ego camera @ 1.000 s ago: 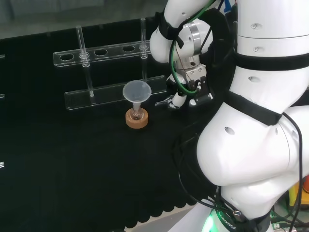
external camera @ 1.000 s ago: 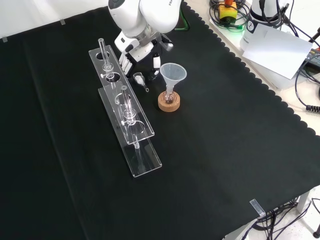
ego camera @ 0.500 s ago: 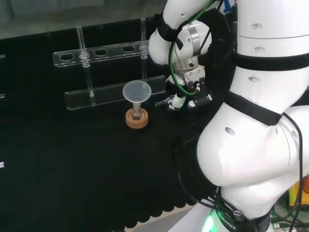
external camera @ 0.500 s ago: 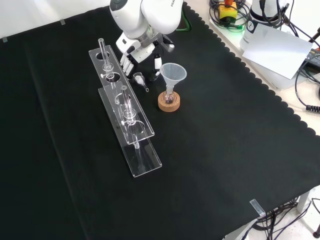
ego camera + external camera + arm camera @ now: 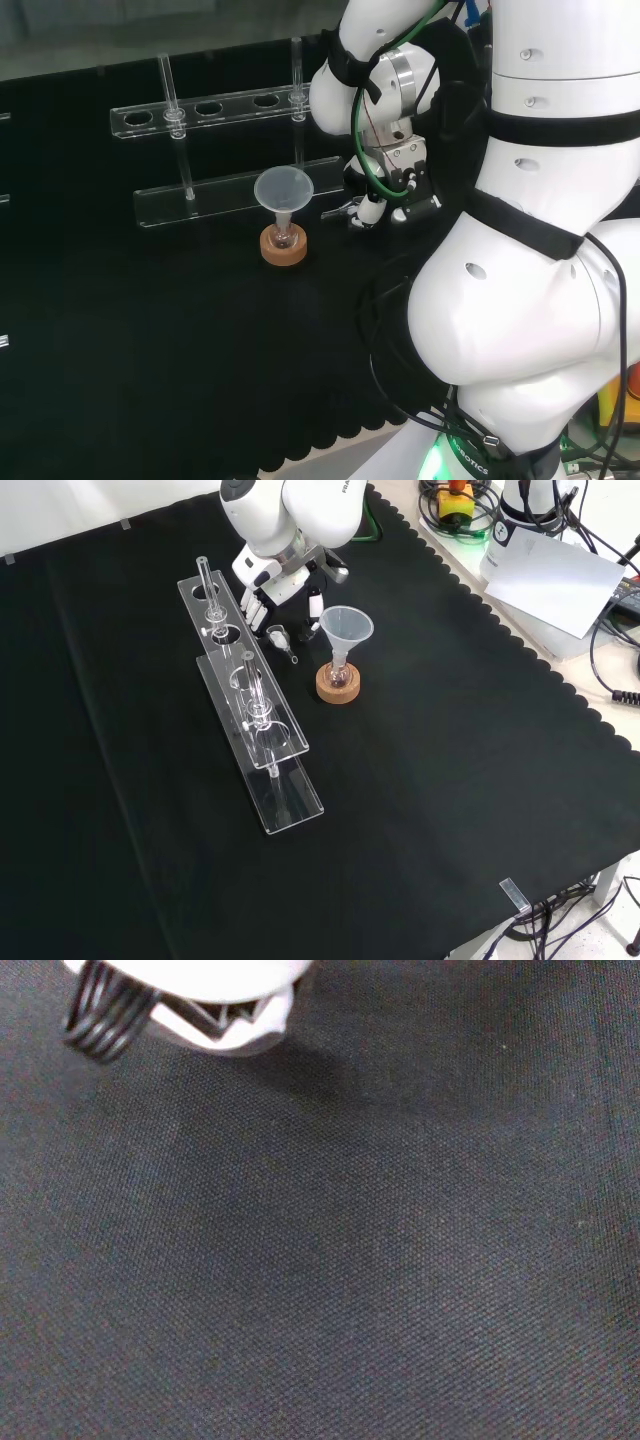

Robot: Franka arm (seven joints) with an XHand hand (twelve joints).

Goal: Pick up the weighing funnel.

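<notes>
The hand (image 5: pixel 283 583), fingers spread, hangs over one weighing funnel (image 5: pixel 279 636) beside one funnel (image 5: pixel 346 626).

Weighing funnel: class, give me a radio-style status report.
Hand open, low over cloth. Weighing funnel on cloth by fingers, not gripped. Rack and funnel close either side.

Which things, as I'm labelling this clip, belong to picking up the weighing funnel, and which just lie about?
Belong to the job: weighing funnel; hand, right beside it.
Lying about: funnel standing in its small flask on the cork ring; clear tube rack.
</notes>
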